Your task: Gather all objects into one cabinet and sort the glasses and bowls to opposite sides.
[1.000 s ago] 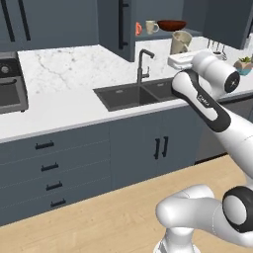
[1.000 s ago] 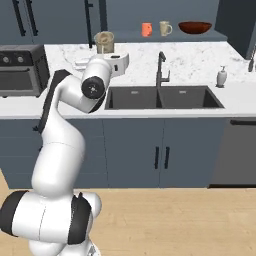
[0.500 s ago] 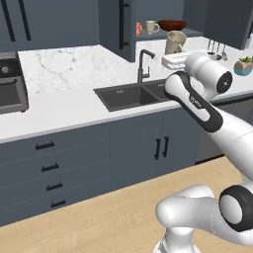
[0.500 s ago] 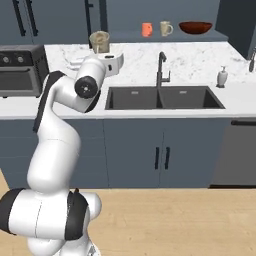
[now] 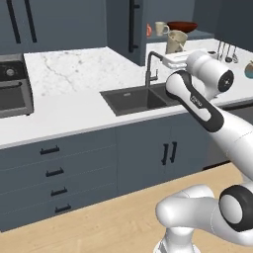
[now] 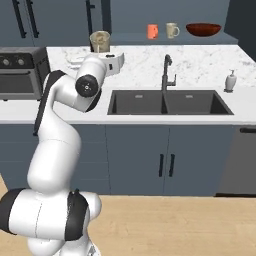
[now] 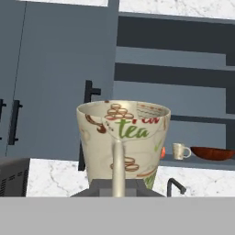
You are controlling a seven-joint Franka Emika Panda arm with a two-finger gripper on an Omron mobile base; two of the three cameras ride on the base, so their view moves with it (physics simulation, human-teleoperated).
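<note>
My gripper (image 5: pixel 176 54) (image 6: pixel 101 52) is shut on a cream-beige mug (image 5: pixel 176 41) (image 6: pixel 100 41) (image 7: pixel 123 137) printed with "tea", held upright above the counter left of the sink. In the hand view the mug's handle faces the camera and my fingertips show on both sides of it. The slate-blue upper cabinet stands open, its door (image 5: pixel 123 27) (image 7: pixel 55 82) with the black bar handle swung out. On its shelf (image 6: pixel 175 38) stand an orange mug (image 5: pixel 148 30) (image 6: pixel 152 31), a second cream-beige mug (image 5: pixel 160 27) (image 6: pixel 172 30) (image 7: pixel 181 150) and, at the right, the dark red-brown bowl (image 5: pixel 182 26) (image 6: pixel 203 29) (image 7: pixel 213 153).
A double sink (image 6: pixel 165 102) with a dark faucet (image 6: pixel 167 70) lies right of the arm. A white soap dispenser (image 6: pixel 230 81) stands at the sink's far end. A toaster oven (image 6: pixel 20 72) sits on the counter at the left. A teal plant pot (image 5: pixel 248 69) is at the right.
The arm has swung the held mug slightly to the left and changed its elbow pose. The whole picture has shifted a little. The shelf's mugs and bowl have stayed put.
</note>
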